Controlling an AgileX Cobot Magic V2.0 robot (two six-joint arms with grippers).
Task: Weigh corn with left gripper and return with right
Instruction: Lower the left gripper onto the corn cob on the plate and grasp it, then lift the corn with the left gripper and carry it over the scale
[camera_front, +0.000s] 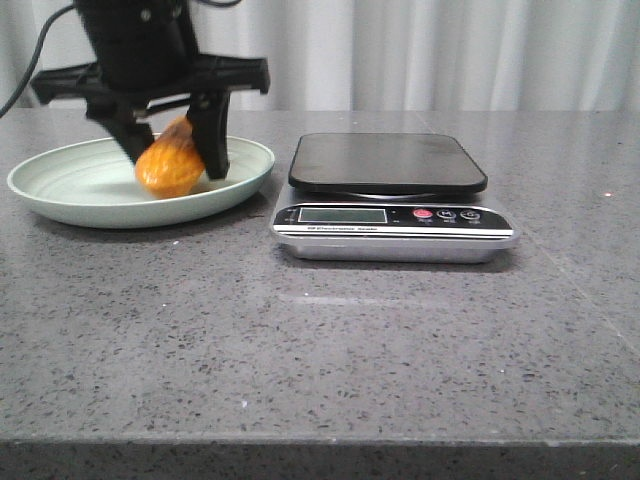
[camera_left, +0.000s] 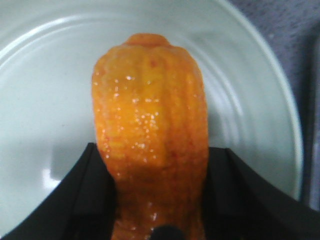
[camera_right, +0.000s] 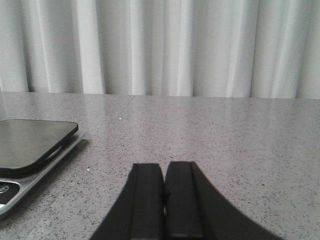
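A: Starting left of the kitchen scale (camera_front: 392, 200), what's there?

B: A pale-green plate (camera_front: 60, 195) sits on the grey speckled table (camera_front: 330, 350), its rim close to the scale's left edge without touching it. Over the plate hangs the left gripper (camera_front: 172, 150), its two black fingers (camera_front: 212, 135) pinching the corn (camera_front: 168, 165) between them.

A: Is the corn resting on the plate?

B: From the front its lower end sits level with the plate's inside, but I cannot tell whether it touches. The wrist camera shows the glossy orange cob (camera_left: 150, 135) clamped from both sides, its free end pointing out over the plate's ridged surface (camera_left: 45, 100).

A: And the scale itself?

B: Its dark weighing platform (camera_front: 388, 162) is bare; below it are a blank-looking display (camera_front: 342, 215) and a red button (camera_front: 422, 214).

A: To the right of the scale?

B: The right gripper (camera_right: 164, 200) is low over the table, fingers pressed together with nothing between them, and the scale is well off to their left. White curtains (camera_right: 165, 45) hang behind the table.
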